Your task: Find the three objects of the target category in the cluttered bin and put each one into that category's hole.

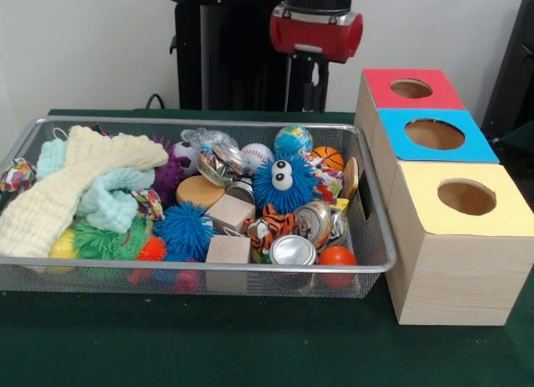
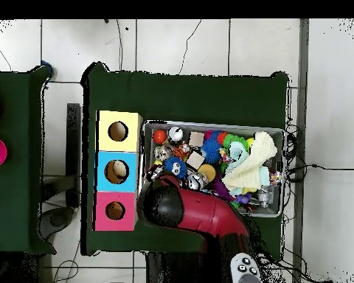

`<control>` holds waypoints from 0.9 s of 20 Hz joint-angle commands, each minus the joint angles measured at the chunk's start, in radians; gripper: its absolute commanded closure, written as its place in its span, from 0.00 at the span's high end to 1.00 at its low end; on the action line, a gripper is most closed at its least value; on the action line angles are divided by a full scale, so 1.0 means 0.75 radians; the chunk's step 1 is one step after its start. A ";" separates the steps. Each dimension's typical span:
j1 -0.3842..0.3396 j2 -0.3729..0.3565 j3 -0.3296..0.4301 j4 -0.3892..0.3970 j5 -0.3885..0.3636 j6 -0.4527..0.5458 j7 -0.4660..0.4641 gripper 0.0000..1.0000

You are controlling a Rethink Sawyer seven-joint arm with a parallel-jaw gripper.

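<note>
Tiger toy (image 1: 271,223) lies in the bin (image 1: 374,262), wedged between a can (image 1: 293,250) and a cube (image 1: 231,212). Judged soft and light; grasp across the body. Tool is empty; whether it is open or closed cannot be determined.

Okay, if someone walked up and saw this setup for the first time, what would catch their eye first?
Probably the wire mesh bin crammed with bright toys, above all the fuzzy blue ball with googly eyes near its middle and the tiger-striped toy just in front of it. Next, the three wooden boxes beside the bin, topped red, blue and yellow, each with a round hole.
</note>
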 commanded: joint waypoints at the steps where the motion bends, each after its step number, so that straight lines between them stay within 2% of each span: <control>1: -0.076 0.126 0.173 -0.131 -0.155 0.055 -0.144 0.00; 7: -0.115 0.192 0.208 -0.139 -0.258 -0.065 -0.093 0.00; 18: -0.172 0.325 0.247 -0.222 -0.400 -0.157 -0.056 0.00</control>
